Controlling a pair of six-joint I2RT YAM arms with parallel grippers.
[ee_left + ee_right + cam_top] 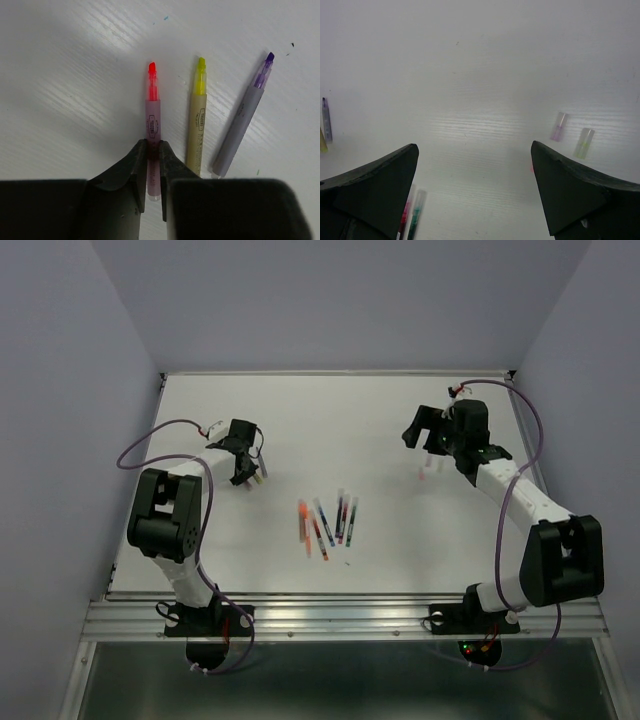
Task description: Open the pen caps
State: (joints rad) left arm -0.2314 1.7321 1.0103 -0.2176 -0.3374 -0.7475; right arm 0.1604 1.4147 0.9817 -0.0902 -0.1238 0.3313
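Observation:
My left gripper [153, 145] is shut on the pale pink body of a pen [153, 117] whose bare red tip points away from me. Beside it on the table lie an uncapped yellow pen [197, 125] and an uncapped purple pen [243, 120]. In the top view my left gripper [245, 470] is at the left of the table. My right gripper [474, 146] is open and empty above the table, at the right rear in the top view [421, 438]. Two loose pen caps lie ahead of it, a purplish one [559, 126] and a yellowish one [583, 143].
Several capped pens [328, 522] lie in a loose group at the middle of the table, an orange one [302, 520] leftmost. Two of their capped ends [415, 215] show by my right gripper's left finger. A faint pink cap [424, 473] lies below the right gripper.

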